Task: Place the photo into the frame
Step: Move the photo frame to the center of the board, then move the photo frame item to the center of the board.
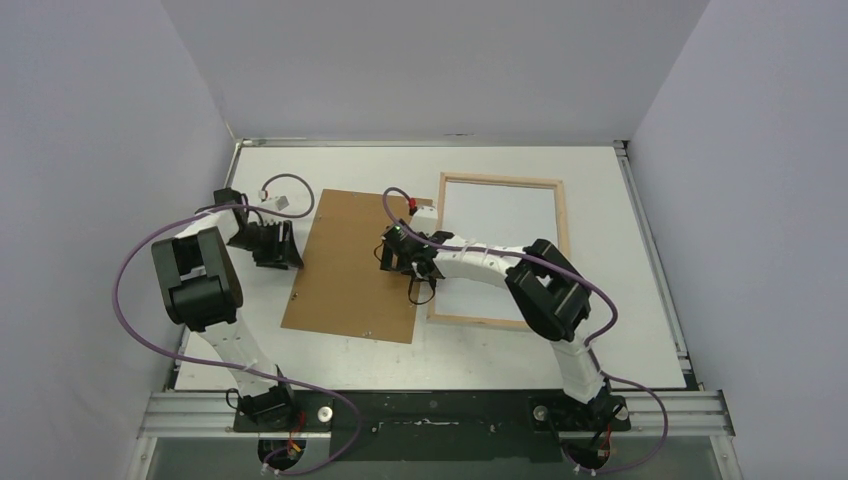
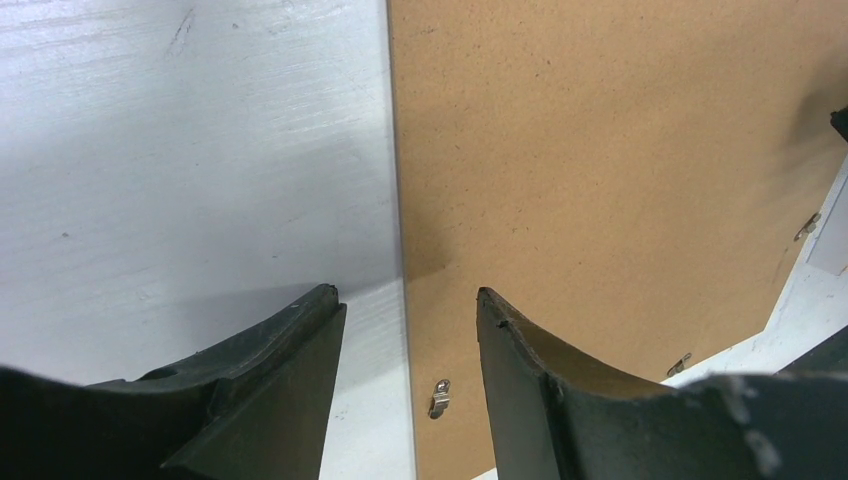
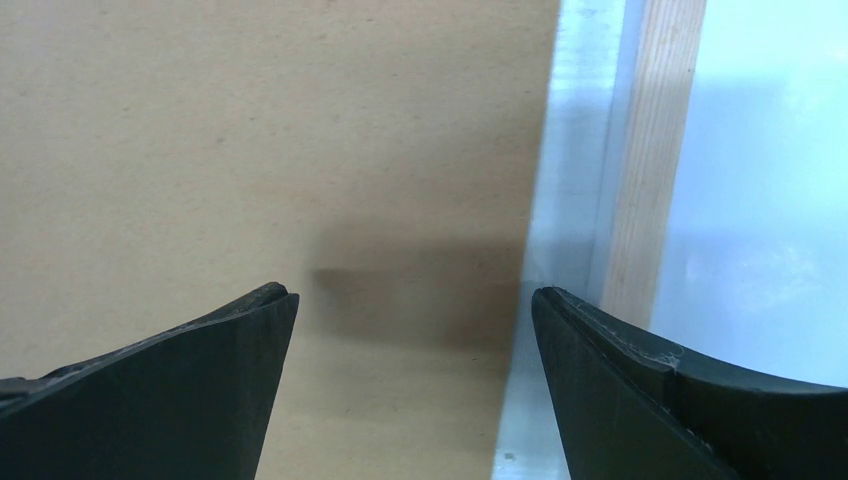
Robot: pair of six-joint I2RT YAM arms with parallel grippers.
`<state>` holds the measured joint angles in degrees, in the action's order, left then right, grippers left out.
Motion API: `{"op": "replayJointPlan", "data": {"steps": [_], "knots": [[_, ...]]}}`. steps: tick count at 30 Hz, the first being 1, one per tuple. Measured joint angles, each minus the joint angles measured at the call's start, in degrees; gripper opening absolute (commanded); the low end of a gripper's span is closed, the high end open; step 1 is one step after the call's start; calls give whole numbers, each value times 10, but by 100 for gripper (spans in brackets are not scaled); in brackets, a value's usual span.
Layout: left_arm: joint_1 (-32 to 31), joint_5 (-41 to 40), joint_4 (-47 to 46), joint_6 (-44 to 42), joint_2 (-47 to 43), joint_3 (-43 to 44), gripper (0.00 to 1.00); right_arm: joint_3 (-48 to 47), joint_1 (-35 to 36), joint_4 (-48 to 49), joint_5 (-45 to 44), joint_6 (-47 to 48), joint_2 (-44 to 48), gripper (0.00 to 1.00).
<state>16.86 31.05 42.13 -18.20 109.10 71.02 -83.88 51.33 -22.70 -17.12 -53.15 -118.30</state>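
Note:
The frame (image 1: 565, 215) of pale wood lies flat at the right of the table; its left bar (image 3: 650, 160) shows in the right wrist view. A plain white sheet (image 1: 500, 235) fills its opening and looks like the photo's white back; no printed side shows. My right gripper (image 1: 408, 262) (image 3: 415, 295) hangs open, one finger over the brown backing panel (image 1: 350, 265), the other by the frame's left bar. My left gripper (image 1: 285, 248) (image 2: 408, 300) is open astride the panel's left edge (image 2: 395, 200), with nothing between its fingers.
The brown fibreboard panel lies just left of the frame, its upper right corner against it. Small metal turn clips (image 2: 439, 398) sit along the panel's rim. Grey walls close the table (image 1: 600, 340) on three sides. Purple cables (image 1: 130, 290) loop off both arms.

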Motion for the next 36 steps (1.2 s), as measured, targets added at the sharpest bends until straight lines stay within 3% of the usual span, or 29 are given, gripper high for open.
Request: {"op": "replayJointPlan", "data": {"steps": [13, 15, 24, 25, 29, 36], "knots": [[0, 0, 12, 10, -6, 0, 51, 38, -22, 16, -1, -3, 18, 92], [0, 3, 11, 14, -6, 0, 56, 34, -20, 12, 0, -7, 16, 92], [-17, -20, -30, 47, -26, -31, 61, -11, 4, -34, -36, -31, 3, 93], [-21, -28, -39, 54, -32, -38, 58, -14, 6, -38, -41, -33, 3, 93], [-38, -67, -64, 73, -44, -52, 23, -19, 12, -45, -56, -36, 3, 92], [-44, -104, -69, 78, -42, -53, 10, -20, 12, -49, -65, -40, -6, 93]]}}
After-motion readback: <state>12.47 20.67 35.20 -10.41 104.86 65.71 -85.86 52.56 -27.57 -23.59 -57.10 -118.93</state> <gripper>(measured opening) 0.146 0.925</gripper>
